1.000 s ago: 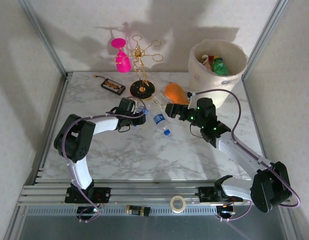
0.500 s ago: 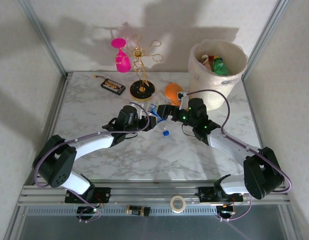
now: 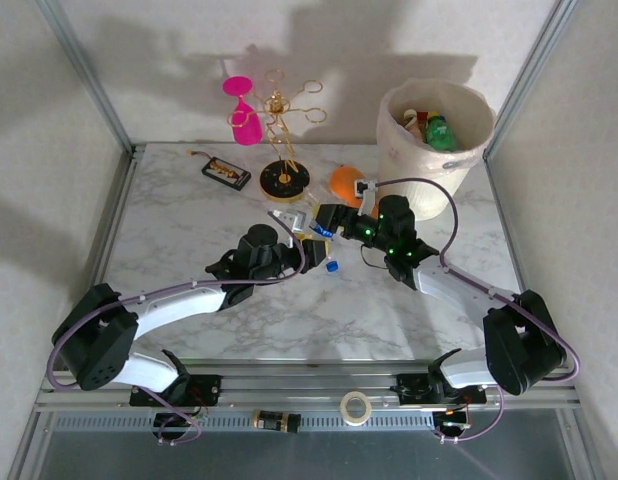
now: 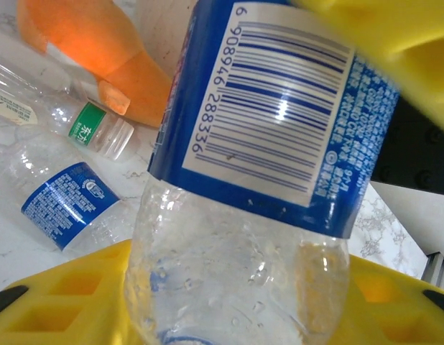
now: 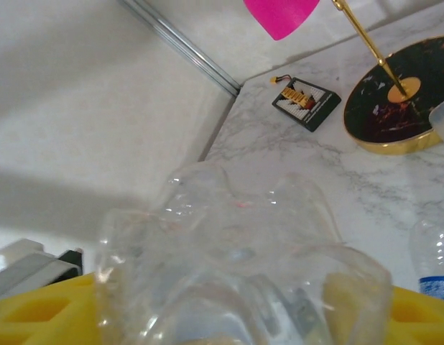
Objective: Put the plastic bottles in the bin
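Observation:
My left gripper (image 3: 305,246) is shut on a clear plastic bottle (image 4: 259,136) with a blue barcode label, held between its yellow fingers (image 4: 64,295). My right gripper (image 3: 321,224) meets it at mid-table. Its yellow fingers (image 5: 35,309) are closed against the clear body of a bottle (image 5: 236,237), and one of them (image 4: 373,36) lies over the blue label. A blue cap (image 3: 331,266) shows just below the grippers. Two more bottles (image 4: 64,205) (image 4: 85,129) lie on the marble. The cream bin (image 3: 409,160) stands at the back right with bottles (image 3: 437,130) inside.
An orange fish toy (image 3: 345,183) lies between the grippers and the bin. A gold wire rack (image 3: 285,180) with a pink glass (image 3: 244,115) and a flat black device (image 3: 226,173) stand at the back. Another bottle (image 5: 434,262) lies beside my right gripper.
My left arm swung forward and right to mid-table with its bottle. My right gripper moved left to meet it and its jaws narrowed onto the bottle.

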`<state>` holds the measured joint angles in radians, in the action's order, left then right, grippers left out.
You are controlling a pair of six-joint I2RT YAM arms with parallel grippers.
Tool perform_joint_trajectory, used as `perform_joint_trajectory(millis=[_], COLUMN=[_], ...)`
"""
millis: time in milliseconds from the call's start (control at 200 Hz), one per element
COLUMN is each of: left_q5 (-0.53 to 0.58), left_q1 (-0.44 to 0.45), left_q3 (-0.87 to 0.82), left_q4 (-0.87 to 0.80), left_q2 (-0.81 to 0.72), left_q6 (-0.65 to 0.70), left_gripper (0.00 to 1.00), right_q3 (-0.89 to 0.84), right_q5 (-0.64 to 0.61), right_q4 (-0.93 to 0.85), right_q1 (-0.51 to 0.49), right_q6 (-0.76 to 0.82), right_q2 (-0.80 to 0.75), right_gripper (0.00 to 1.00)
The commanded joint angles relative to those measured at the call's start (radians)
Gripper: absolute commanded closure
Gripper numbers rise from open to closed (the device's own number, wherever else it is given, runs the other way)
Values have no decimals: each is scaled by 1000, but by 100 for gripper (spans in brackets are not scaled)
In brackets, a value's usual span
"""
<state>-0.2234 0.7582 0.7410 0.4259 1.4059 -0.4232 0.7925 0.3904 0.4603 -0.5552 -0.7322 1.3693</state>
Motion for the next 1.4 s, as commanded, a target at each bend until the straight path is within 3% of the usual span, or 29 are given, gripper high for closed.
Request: perform_joint_trajectory(millis=[0, 120, 225, 320, 511, 636, 841, 1072, 1397], left_q5=[20, 25, 42, 56, 105, 213, 318, 121, 168], left_q1=[16, 20, 23, 24, 24, 17, -42, -183, -192], left_q3=[-6, -7, -15, -26, -59, -78, -100, -173, -212], left_q4=[26, 24, 27, 39, 65, 55, 15, 91, 61], left_q2=[-13, -21, -37, -67, -140, -184, -213, -190, -236], left_q6=[28, 32, 31, 23, -3, -36, -123, -249, -216], left_gripper=[54, 49, 25, 18, 14, 9, 1, 0, 0], right_q3=[-15, -19, -25, -29, -7, 36, 157, 393, 726], right_q5=[19, -2, -5, -20, -78, -108, -59, -86, -195], right_q4=[45, 38, 44, 38, -46, -130, -235, -352, -360], right_q1=[-8, -8, -8, -7, -1, 19, 138, 287, 497], right_q6=[-5, 0, 2, 11, 67, 133, 225, 317, 298], right_q2=[3, -7, -17, -30, -67, -108, -146, -114, 65], right_gripper=[42, 52, 55, 56, 56, 56, 56, 58, 58])
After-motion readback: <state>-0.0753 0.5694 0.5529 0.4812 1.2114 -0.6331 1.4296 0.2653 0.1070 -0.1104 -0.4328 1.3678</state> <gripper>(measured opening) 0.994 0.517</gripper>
